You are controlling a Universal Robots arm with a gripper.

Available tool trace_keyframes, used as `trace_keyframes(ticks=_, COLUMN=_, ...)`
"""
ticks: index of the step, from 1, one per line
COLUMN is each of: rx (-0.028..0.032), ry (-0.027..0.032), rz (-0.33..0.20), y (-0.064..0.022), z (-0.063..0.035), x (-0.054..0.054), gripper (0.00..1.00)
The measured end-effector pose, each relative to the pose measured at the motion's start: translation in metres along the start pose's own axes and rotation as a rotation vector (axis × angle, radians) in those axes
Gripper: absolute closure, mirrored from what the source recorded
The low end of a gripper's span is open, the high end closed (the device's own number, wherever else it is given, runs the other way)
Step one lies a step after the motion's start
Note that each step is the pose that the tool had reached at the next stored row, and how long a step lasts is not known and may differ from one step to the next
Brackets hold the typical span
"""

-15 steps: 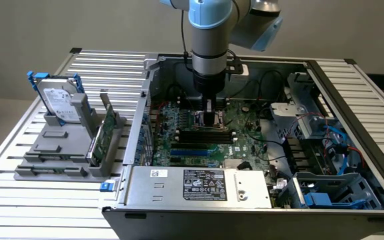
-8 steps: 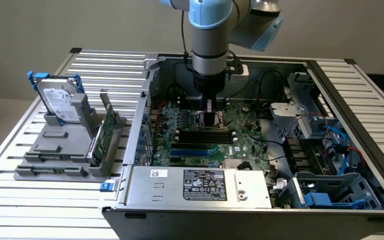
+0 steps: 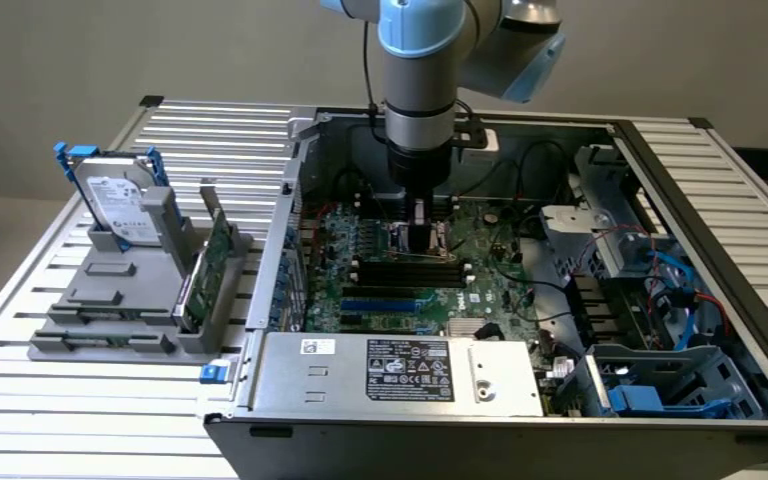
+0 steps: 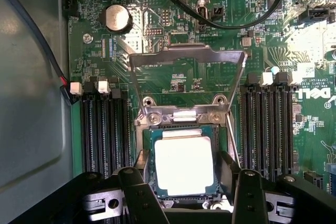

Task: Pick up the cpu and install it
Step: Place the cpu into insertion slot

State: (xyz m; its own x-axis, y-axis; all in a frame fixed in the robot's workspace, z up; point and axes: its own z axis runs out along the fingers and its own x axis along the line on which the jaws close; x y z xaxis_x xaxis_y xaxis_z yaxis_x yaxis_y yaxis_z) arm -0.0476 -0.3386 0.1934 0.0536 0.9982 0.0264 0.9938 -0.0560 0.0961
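Exterior view: the grey-and-blue robot arm (image 3: 418,90) reaches straight down into the open dark metal computer case (image 3: 724,270), its black gripper (image 3: 418,232) just above the middle of the green motherboard (image 3: 491,290). Well off to the exterior view's left of the motherboard, outside the case, a silver rectangular hard drive with a blue bracket (image 3: 124,205) and an upright green circuit card (image 3: 211,265) stand in a grey rack. Wrist view: the small square cpu with a silvery top (image 4: 184,161) lies flat in its socket on the motherboard (image 4: 173,85), under the raised bare-metal retaining frame (image 4: 186,51). The gripper (image 4: 186,182) is spread wide, its black fingers (image 4: 137,192) flanking the cpu on either side, with nothing lifted.
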Motion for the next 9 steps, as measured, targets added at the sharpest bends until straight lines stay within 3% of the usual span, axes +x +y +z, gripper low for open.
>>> trace_keyframes(ticks=9, rx=-0.0001, ry=-0.0031, rz=0.0, y=0.0002, z=0.0001, x=0.0, gripper=0.37)
